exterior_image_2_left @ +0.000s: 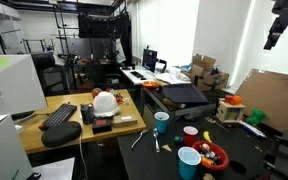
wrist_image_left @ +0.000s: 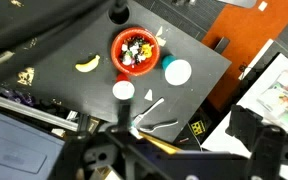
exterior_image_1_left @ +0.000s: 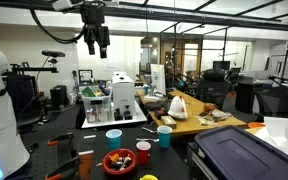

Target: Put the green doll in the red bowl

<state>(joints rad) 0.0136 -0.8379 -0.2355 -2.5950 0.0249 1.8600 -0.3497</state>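
Note:
The red bowl (wrist_image_left: 136, 50) sits on the black table and holds several small mixed items. It also shows in both exterior views (exterior_image_1_left: 119, 162) (exterior_image_2_left: 214, 155). A small green thing (exterior_image_2_left: 254, 118) lies beside an orange toy (exterior_image_2_left: 231, 104) at the table's far side; I cannot tell if it is the green doll. My gripper (exterior_image_1_left: 95, 45) (exterior_image_2_left: 282, 30) hangs high above the table, far from the bowl. Its fingers look apart and empty. In the wrist view only dark parts of it show along the bottom edge.
Around the bowl stand a red cup (exterior_image_1_left: 143, 151), a teal cup (exterior_image_1_left: 164, 135) and a light blue cup (exterior_image_1_left: 114, 136). A banana (wrist_image_left: 87, 63) and silver-grey cutlery (wrist_image_left: 149, 104) lie on the table. A wooden desk (exterior_image_2_left: 69, 130) carries a keyboard.

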